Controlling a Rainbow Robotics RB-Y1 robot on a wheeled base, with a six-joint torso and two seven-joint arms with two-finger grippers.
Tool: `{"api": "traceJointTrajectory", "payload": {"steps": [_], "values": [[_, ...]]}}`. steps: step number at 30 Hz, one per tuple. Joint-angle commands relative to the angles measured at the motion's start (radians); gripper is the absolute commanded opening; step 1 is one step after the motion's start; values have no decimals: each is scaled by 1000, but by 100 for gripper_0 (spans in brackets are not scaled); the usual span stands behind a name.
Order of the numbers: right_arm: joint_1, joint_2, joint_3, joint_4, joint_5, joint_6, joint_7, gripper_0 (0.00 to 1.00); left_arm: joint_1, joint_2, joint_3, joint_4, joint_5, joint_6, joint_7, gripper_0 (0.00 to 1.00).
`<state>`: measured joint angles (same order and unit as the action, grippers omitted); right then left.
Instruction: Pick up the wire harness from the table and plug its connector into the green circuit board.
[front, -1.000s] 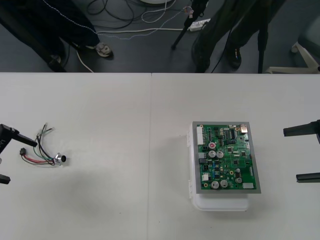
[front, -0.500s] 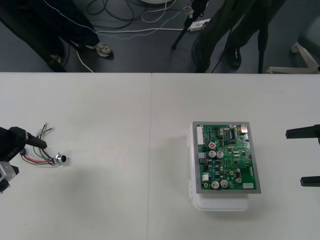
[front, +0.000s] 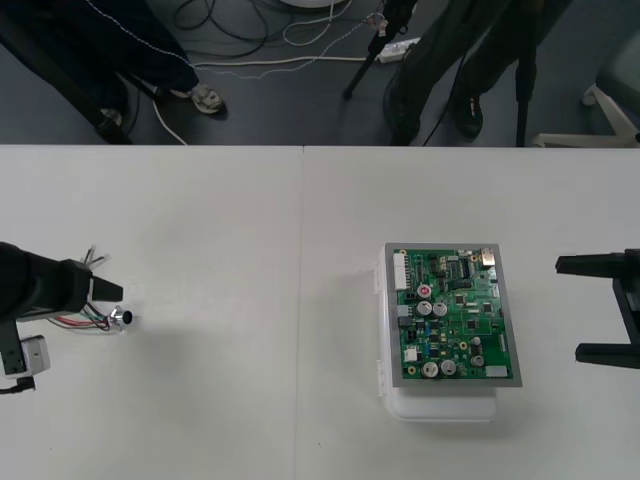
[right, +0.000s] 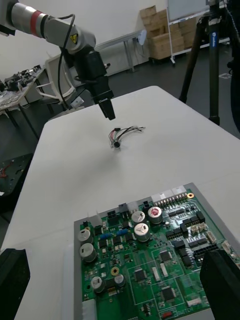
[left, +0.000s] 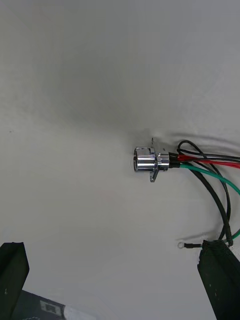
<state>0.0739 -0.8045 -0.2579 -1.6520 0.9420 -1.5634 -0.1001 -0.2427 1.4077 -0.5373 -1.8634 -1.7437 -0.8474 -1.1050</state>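
Since the earlier frames my left gripper (left: 116, 246) has swung in over the wire harness (front: 95, 312), and my right gripper (front: 568, 308) has edged in toward the green circuit board (front: 452, 315).

Findings:
- **Left gripper:** It is spread wide and holding nothing. It hangs above the harness, with one finger (left: 217, 260) over the wire ends; they do not touch.
- **Harness:** It lies on the surface (front: 250, 250) by the 9 o'clock edge, well apart from the board and at the board's 9 o'clock.
- **Socket and wires:** The round metal socket (left: 147, 164) rests on its side at the 3 o'clock end of the bundle. Red, green and black wires (left: 210, 165) trail from it.
- **Right gripper:** It is spread and empty at the board's 3 o'clock, near the board but apart from it.
- **Board:** It sits on its white base (front: 440, 408).
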Motion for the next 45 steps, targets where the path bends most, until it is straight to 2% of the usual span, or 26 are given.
{"api": "traceJointTrajectory", "payload": {"steps": [1,7,15,20,26,30,32,38,45], "values": [[-51,37,-1,41,-14,-7,68,100,-121,56,-127,-30,-74,142,-202,100],[-63,77,11,73,-16,-7,92,100,-216,73,-274,-39,-160,215,-342,100],[-94,71,103,80,-49,-7,195,100,-305,71,-411,-37,-231,231,-524,100],[-94,53,114,78,-49,-7,178,100,-363,65,-501,-30,-260,245,-616,100],[-85,41,120,78,-49,-7,109,100,-491,42,-681,7,-306,275,-722,100],[-80,30,126,78,-62,-7,114,100,-613,13,-820,43,-312,283,-785,100],[-71,13,152,67,-91,-7,119,100,-682,-6,-897,61,-315,292,-816,100],[-40,-28,200,6,-146,-7,123,100,-799,-52,-1052,125,-326,357,-892,100],[-31,-39,175,-25,-143,-7,102,100,-828,-92,-1130,199,-339,419,-1020,100]]}}
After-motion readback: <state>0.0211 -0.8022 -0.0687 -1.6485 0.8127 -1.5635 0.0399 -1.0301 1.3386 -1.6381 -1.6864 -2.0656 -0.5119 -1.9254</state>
